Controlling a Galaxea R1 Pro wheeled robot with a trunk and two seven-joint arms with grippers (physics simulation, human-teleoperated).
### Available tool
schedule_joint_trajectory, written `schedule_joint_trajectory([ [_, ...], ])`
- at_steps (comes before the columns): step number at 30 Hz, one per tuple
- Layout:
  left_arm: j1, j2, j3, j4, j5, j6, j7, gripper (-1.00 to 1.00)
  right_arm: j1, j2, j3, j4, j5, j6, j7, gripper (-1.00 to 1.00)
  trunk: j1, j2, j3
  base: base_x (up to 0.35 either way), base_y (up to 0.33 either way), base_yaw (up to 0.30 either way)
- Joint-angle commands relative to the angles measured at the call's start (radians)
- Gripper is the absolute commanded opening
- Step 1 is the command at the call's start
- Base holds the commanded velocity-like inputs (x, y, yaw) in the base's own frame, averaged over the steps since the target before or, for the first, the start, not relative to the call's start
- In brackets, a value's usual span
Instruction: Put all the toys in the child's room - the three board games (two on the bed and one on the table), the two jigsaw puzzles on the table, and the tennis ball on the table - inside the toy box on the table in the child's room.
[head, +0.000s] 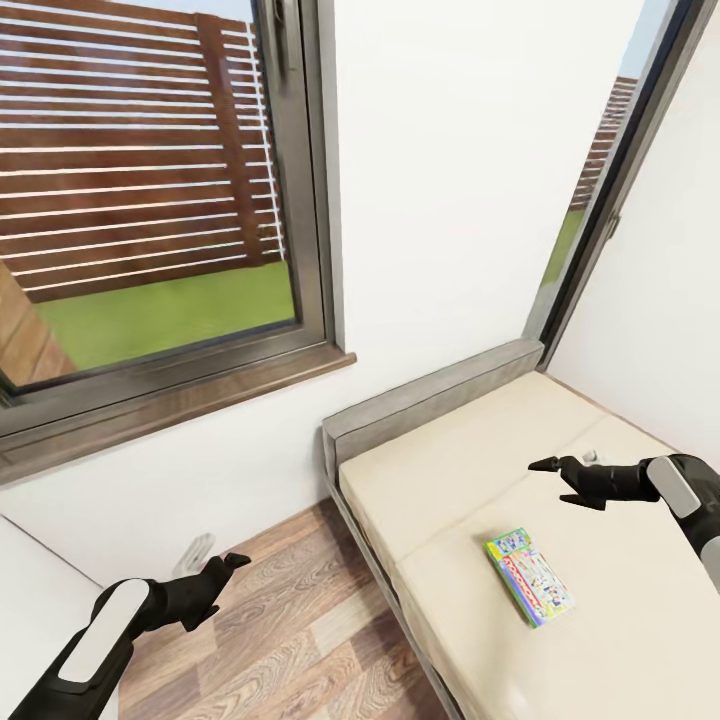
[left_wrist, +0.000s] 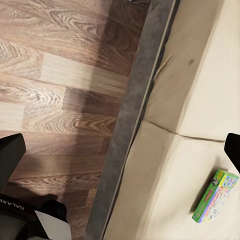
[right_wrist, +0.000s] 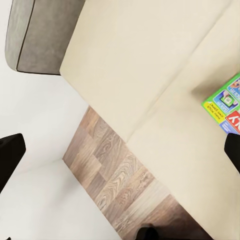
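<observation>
Nearby, board game (head: 529, 576) lies below right hand (head: 560, 480).

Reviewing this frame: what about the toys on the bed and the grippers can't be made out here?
- Board game: cut by the frame edge in the right wrist view; printed text too small in the head view.
- Small pale part of the right wrist: partly behind the gripper, too small to identify.
- Left gripper: seen from the side, fingers apart, exact gap unclear.

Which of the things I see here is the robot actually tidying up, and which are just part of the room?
For the job:
- board game lying on the bed

Just there:
- window
- wooden floor
- white wall
</observation>
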Motion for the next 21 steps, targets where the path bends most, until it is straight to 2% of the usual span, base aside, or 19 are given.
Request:
schedule_joint_trajectory([
  [1,-0.001,0.001,-0.002,-0.001,0.011,-0.001,0.010,1.00,-0.001,0.000,-0.003,0.000,0.010,0.004,0.009,1.00,0.000,-0.001,-0.001,0.000,0.000,-0.002],
  [14,0.015,-0.005,-0.004,0.006,0.000,-0.004,0.011,1.00,-0.001,0.003,-0.003,-0.001,0.011,0.004,0.009,1.00,0.000,-0.001,-0.001,0.000,0.000,-0.001],
  [21,0.032,-0.016,-0.016,0.009,-0.024,-0.006,-0.006,1.00,-0.001,0.005,-0.002,-0.001,0.010,0.004,0.009,1.00,0.000,-0.001,-0.001,-0.078,-0.065,0.000],
])
